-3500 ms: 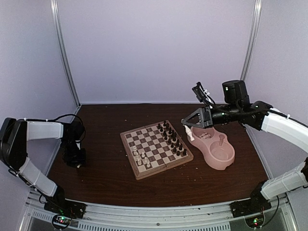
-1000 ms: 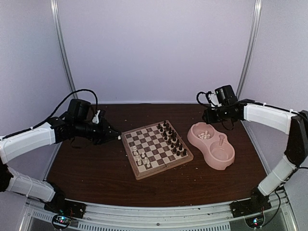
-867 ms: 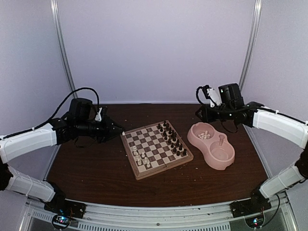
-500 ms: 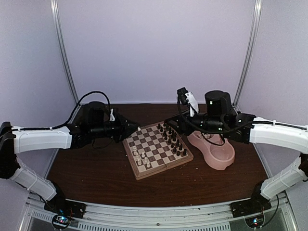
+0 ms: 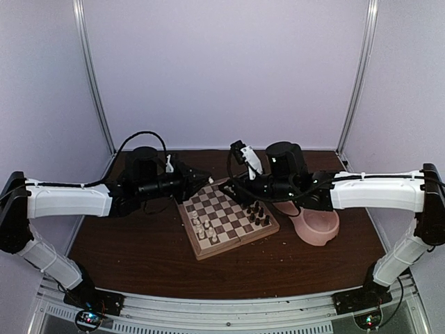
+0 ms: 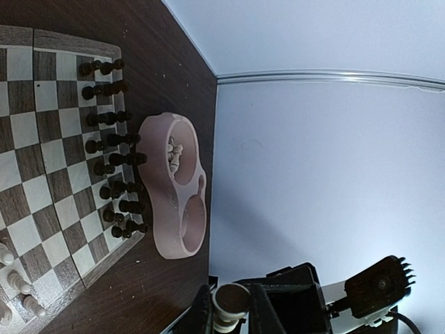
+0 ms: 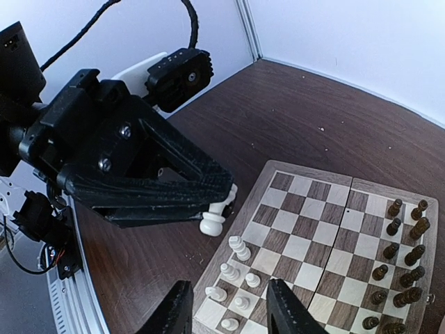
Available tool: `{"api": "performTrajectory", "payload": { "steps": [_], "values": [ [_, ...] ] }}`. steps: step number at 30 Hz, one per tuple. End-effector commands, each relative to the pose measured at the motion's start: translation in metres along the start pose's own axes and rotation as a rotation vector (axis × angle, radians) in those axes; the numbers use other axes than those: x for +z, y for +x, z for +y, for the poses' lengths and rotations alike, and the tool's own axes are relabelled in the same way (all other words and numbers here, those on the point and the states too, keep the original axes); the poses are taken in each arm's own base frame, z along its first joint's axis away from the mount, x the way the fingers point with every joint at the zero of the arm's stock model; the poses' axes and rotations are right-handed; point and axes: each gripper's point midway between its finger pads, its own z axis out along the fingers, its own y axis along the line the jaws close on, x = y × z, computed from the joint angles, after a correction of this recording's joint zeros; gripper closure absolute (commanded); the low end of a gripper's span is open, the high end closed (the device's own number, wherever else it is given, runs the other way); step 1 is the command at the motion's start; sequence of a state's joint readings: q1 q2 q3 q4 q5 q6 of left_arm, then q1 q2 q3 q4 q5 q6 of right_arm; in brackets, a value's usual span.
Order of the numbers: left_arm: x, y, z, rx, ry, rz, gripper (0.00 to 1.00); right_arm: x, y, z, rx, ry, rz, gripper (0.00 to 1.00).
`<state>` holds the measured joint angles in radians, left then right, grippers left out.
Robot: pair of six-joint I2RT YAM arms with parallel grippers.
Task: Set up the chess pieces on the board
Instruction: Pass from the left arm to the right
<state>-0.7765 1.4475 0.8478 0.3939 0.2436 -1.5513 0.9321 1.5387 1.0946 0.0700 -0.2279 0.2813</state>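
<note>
Where the board [image 7: 306,229] filled the right wrist view's lower right, cream chess pieces [image 7: 236,278] stood along its lower-left edge, the lowest cut off. Up-left, the left jaws clenched one white piece [image 7: 217,212]. The right jaws hung released, only their tips showing.

We find the square wooden chessboard [image 5: 221,209] on the dark wooden desk [image 5: 139,243], dark brown-black pieces [image 5: 256,212] along its right edge, cream-white chess pieces [image 5: 204,228] at its near-left corner, one more cream-white piece [image 7: 214,217] in the left tool [image 5: 209,179] above its far-left edge, and the pink double bowl [image 5: 321,229] just right.
</note>
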Motion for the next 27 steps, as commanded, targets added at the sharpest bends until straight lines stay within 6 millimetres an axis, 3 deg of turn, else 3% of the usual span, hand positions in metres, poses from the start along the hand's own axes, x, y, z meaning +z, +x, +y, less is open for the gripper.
{"api": "performTrajectory", "payload": {
  "steps": [1, 10, 22, 27],
  "values": [
    [0.003, -0.002, -0.024, 0.014, 0.066, -0.015, 0.90, 0.005, -0.028, 0.013, 0.005, -0.044, -0.077, 0.61],
    [0.002, 0.000, -0.027, 0.011, 0.074, -0.004, 0.90, 0.023, -0.025, 0.015, 0.015, -0.064, -0.059, 0.64],
    [0.001, 0.002, -0.026, 0.008, 0.072, 0.001, 0.89, 0.029, -0.030, 0.018, 0.031, -0.082, -0.071, 0.67],
    [0.000, 0.004, -0.027, 0.005, 0.077, 0.003, 0.89, 0.033, -0.031, 0.017, 0.045, -0.081, -0.069, 0.73]
  ]
}}
